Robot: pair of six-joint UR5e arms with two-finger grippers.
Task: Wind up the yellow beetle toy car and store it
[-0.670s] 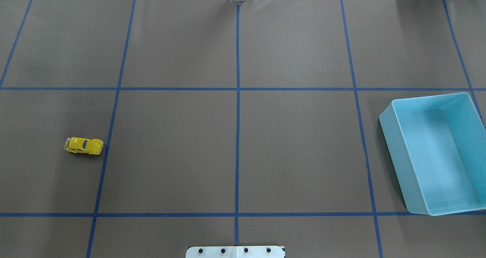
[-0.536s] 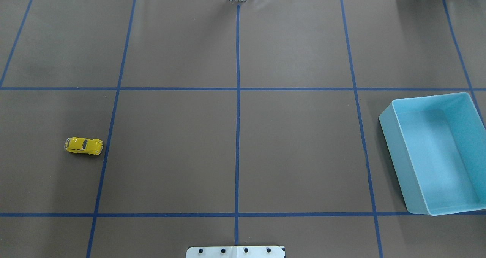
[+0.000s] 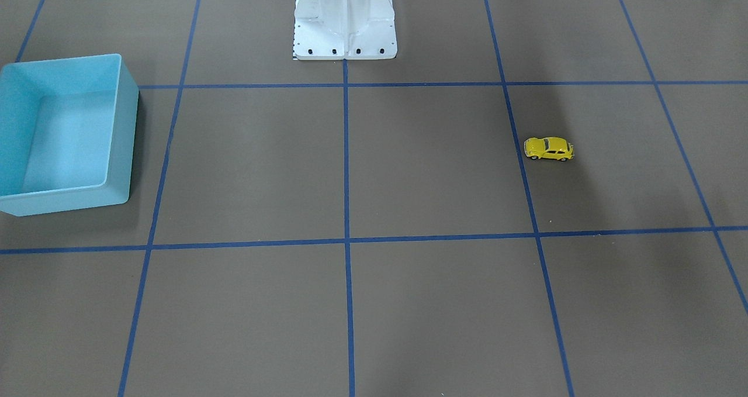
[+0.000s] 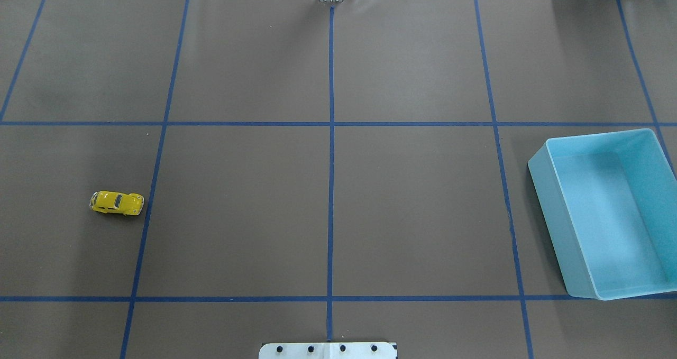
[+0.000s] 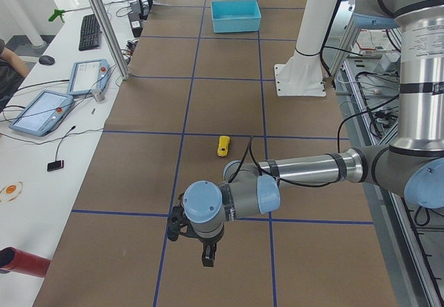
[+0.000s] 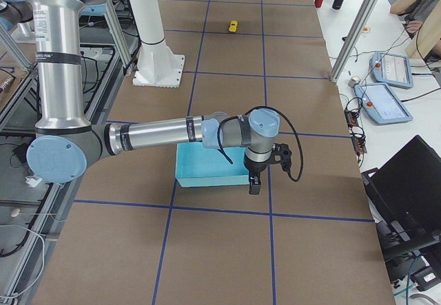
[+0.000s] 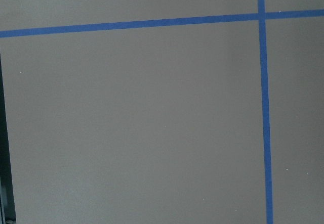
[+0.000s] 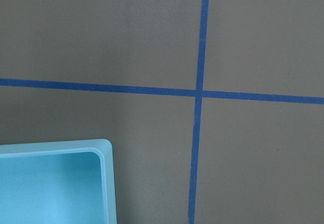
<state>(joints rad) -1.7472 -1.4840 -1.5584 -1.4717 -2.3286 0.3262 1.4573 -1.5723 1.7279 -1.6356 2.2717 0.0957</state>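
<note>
Since the yellow beetle toy car (image 4: 117, 202) is tiny next to the light blue bin (image 4: 552, 211), it is probably light, rigid and easy to nudge into rolling on its small wheels. Its rounded, glossy shell looks slippery, so the safest hold is likely across the two flat-ish flanks, low near the wheels, with the fingers closing squarely so it does not squirt out. Winding would then mean pressing it down and dragging it backward on the matte brown table covering (image 4: 238, 216), whose blue tape lines (image 4: 331, 190) form a grid. The car stands upright on its wheels, well apart from the bin, on the far side of the table's middle line from it and just beside one tape line. The bin is a smooth rectangular plastic tub with rounded corners and nothing in it. The right gripper (image 6: 254, 183) hangs just beside a corner of the bin; the left gripper (image 5: 207, 257) hangs farther from the bin than the car does. Neither holds anything, but I cannot tell whether their jaws are parted.
</note>
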